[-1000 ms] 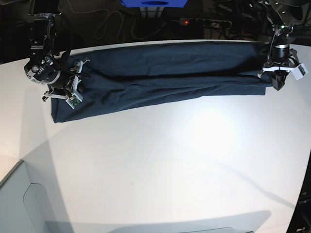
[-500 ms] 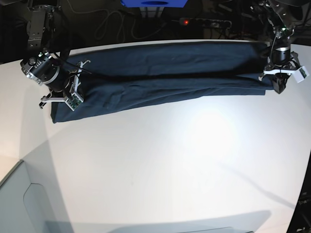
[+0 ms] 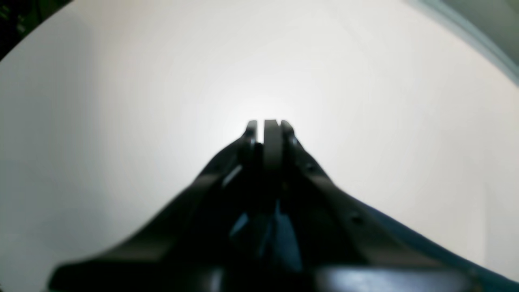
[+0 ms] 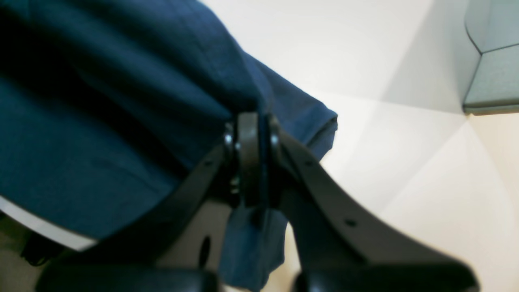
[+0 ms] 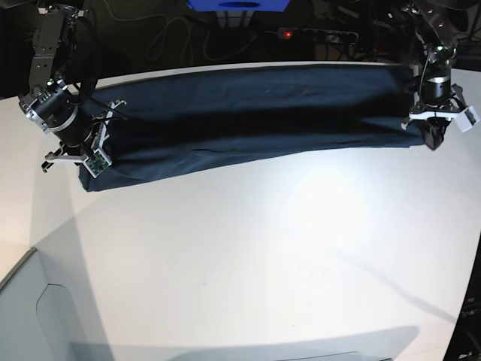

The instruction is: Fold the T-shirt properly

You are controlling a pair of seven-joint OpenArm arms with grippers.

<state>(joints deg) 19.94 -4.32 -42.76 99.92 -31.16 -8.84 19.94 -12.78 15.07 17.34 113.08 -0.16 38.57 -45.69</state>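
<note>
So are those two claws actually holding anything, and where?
Yes, both grip the T-shirt. The right gripper pinches a fold of cloth at one end of the long strip; the left gripper is clamped at the other end.

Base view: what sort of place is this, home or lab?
Likely a robotics lab bench: a bare white table, cables and a power strip with a red light behind it, and the T-shirt stretched between two arms.
</note>
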